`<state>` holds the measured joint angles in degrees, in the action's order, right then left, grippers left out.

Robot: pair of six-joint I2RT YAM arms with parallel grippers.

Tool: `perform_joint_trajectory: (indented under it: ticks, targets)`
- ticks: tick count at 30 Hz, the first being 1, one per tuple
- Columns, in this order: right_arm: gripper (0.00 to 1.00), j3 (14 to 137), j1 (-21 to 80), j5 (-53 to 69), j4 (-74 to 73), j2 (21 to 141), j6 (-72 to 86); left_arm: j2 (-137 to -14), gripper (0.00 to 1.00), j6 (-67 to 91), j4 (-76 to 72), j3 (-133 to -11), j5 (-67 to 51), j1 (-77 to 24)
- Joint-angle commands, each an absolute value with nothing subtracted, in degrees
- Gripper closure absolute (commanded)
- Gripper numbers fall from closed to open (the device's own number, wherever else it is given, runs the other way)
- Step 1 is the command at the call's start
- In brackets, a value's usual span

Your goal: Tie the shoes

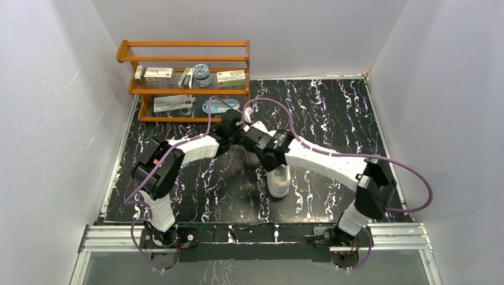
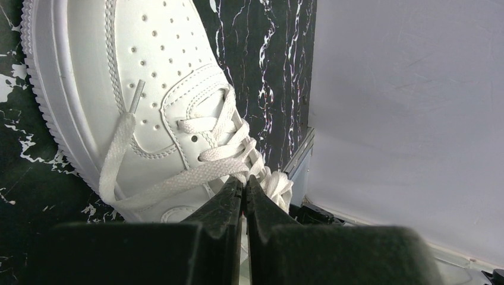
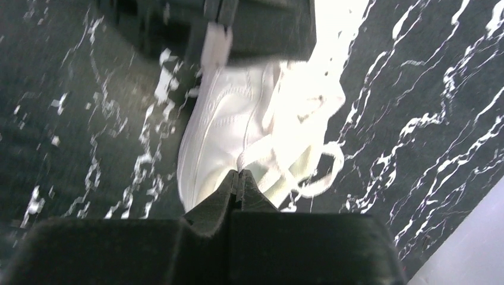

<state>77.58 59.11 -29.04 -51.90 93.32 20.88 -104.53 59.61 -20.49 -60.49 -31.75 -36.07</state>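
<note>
The white sneaker (image 1: 278, 183) stands mid-table, mostly hidden under my crossed arms in the top view. The left wrist view shows its perforated toe (image 2: 148, 65) and crossed laces (image 2: 220, 139). My left gripper (image 2: 243, 181) is shut on a lace at the top of the lacing. From there the strand curves left and ends in a loose tip (image 2: 138, 95) lying on the toe. In the blurred right wrist view, my right gripper (image 3: 238, 173) is shut, its tips pinching a lace strand beside the shoe (image 3: 220, 130). A lace loop (image 3: 324, 172) lies on the table to its right.
A wooden rack (image 1: 184, 59) with small boxes and packets stands at the back left. White walls enclose the black marbled table (image 1: 333, 113) on three sides. A metal rail (image 2: 300, 157) runs along the table edge.
</note>
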Motion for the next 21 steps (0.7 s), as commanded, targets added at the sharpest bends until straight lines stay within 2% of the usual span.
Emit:
perform_joint_trajectory:
  ticks: [1, 6, 9, 13, 18, 20, 21]
  targets:
    - [1.00, 82.85, 58.62, -19.19, -62.11, 87.44, 24.14, -103.10, 1.00, 58.93, -18.58, -62.23, -33.02, -35.95]
    - [1.00, 79.79, 55.13, -5.01, -70.16, 81.97, 27.96, -102.89, 1.00, 59.16, -19.11, -61.12, -32.87, -36.03]
    - [1.00, 76.66, 50.39, -2.04, -72.29, 77.10, 32.33, -102.30, 1.00, 59.34, -19.57, -60.03, -32.45, -36.12]
    - [1.00, 73.14, 45.80, -5.44, -71.23, 72.77, 35.04, -101.40, 1.00, 57.75, -18.34, -59.96, -30.96, -36.33]
    - [1.00, 74.15, 43.73, -11.99, -69.12, 77.30, 34.30, -100.80, 1.00, 54.89, -13.26, -61.15, -28.29, -37.41]
    - [1.00, 75.36, 43.15, -14.43, -68.94, 78.21, 33.64, -99.98, 0.95, 53.74, -11.60, -61.12, -27.55, -37.60]
    - [1.00, 75.48, 42.65, -15.30, -68.72, 78.19, 33.12, -99.22, 0.89, 53.09, -10.36, -61.09, -26.61, -37.62]
